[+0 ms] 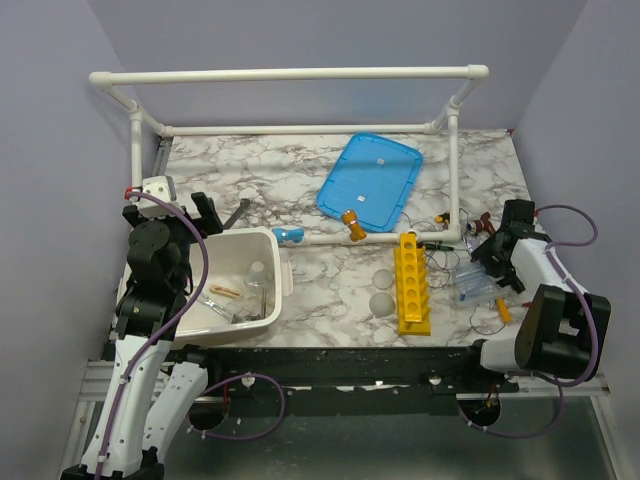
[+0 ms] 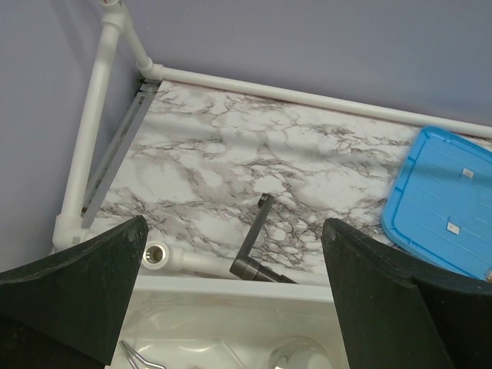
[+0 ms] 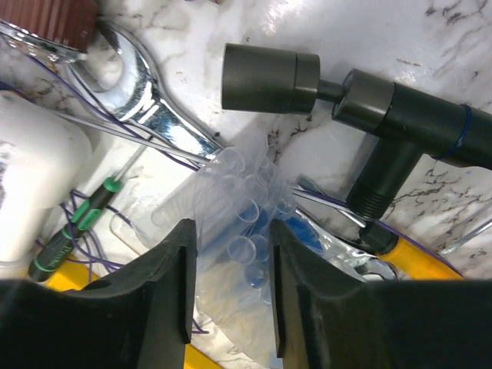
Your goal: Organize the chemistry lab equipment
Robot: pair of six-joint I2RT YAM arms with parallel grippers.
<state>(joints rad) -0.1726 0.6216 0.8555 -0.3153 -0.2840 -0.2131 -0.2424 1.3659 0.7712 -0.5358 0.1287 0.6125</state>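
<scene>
My right hand (image 3: 231, 231) straddles the crinkly clear plastic bag of tubes (image 3: 234, 184), fingers narrowly apart; pinching or not, I cannot tell. Slick film may slip, spilling tubes.

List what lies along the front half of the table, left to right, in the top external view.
big white plastic tub → two pale round objects → yellow holed test-tube rack → clear bag of plastic tubes

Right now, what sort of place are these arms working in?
Probably a staged robot test cell, not a real lab: a marble-patterned table fenced by a white pipe frame between plain lilac walls, with a yellow test-tube rack and white tub set out.
</scene>
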